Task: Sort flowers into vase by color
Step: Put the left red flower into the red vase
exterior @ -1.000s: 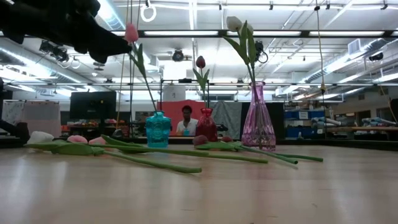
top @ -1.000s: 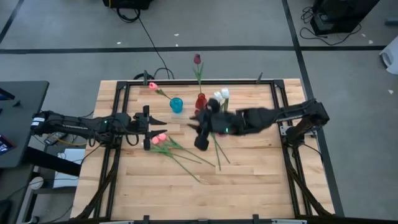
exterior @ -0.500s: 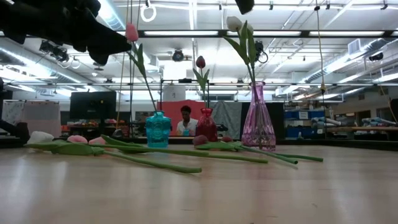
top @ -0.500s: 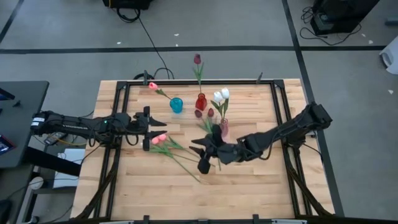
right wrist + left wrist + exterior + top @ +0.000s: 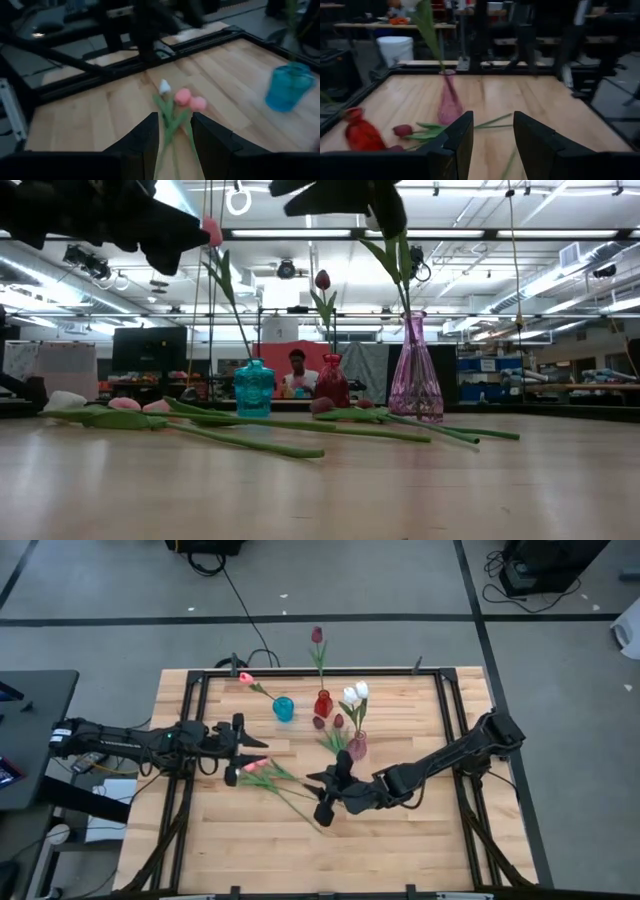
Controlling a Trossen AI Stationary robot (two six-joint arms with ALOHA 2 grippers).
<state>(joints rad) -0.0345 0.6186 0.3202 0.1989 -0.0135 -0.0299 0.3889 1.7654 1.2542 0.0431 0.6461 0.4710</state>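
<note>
Three vases stand at the table's far middle: a blue vase (image 5: 284,708) holding a pink flower, a red vase (image 5: 323,703) holding a dark red one, and a pink-purple vase (image 5: 357,745) holding white ones. Loose flowers lie flat on the table: two pink heads (image 5: 182,96) and a white head (image 5: 164,86) at centre left, and dark red heads (image 5: 320,723) by the vases. My right gripper (image 5: 325,795) hangs open above the long stems, pointing at the pink and white heads. My left gripper (image 5: 238,750) waits open at the left, above those heads.
A black frame (image 5: 300,672) runs around the table's far edge and sides. A person (image 5: 298,370) shows in the room behind the vases. Bare wood (image 5: 400,850) lies along the near side.
My right gripper has come down and moved toward the table's near edge, away from the vases and toward the flowers lying on the table. Its jaws kept the same gap. The flowers and vases have not moved.
</note>
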